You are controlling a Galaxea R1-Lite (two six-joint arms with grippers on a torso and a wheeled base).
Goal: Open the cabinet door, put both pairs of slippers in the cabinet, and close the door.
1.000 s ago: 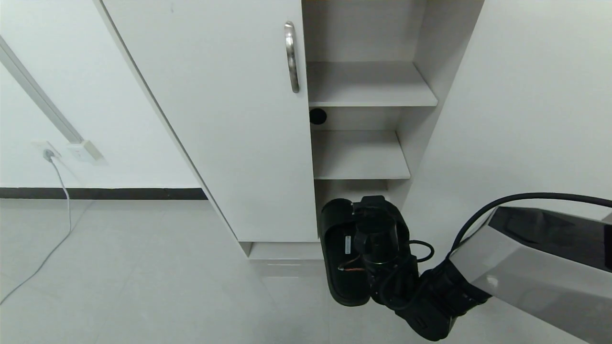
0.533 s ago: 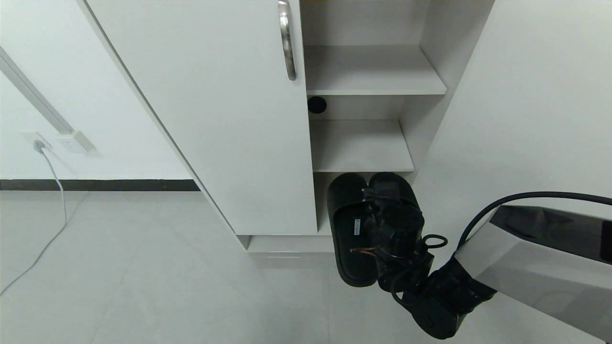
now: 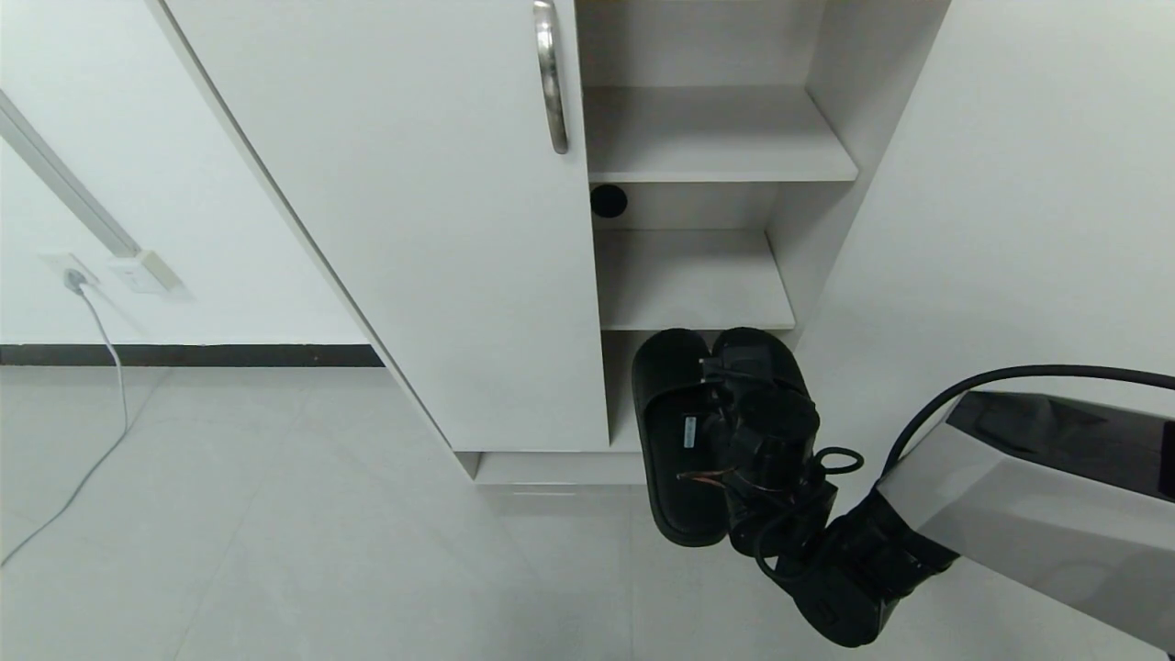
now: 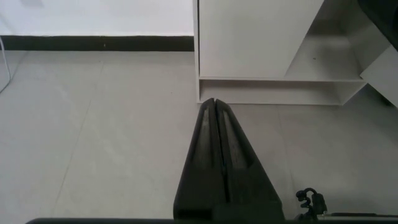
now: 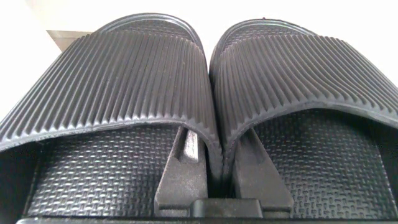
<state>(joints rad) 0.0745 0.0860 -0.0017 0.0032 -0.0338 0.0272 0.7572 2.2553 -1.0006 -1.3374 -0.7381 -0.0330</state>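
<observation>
A plain, home-like room (a hallway, possibly): a white cabinet (image 3: pixel 413 229) with shelves (image 3: pixel 716 138) stands on pale floor tiles (image 3: pixel 275 532) against a white wall (image 3: pixel 119 119), which carries dark skirting (image 3: pixel 184 355) and a socket (image 3: pixel 69 274) with a cable (image 3: pixel 112 367) plugged in.

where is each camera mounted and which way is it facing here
Head view: on the robot's head, facing forward and down at the open cabinet and floor; the right arm shows, holding the black slippers.
Left wrist view: on the left wrist, facing along the shut left gripper toward the floor and cabinet base.
Right wrist view: on the right wrist, facing along the right gripper, clamped on the slippers' inner walls.
Shared: head and right wrist views both show the slippers.
</observation>
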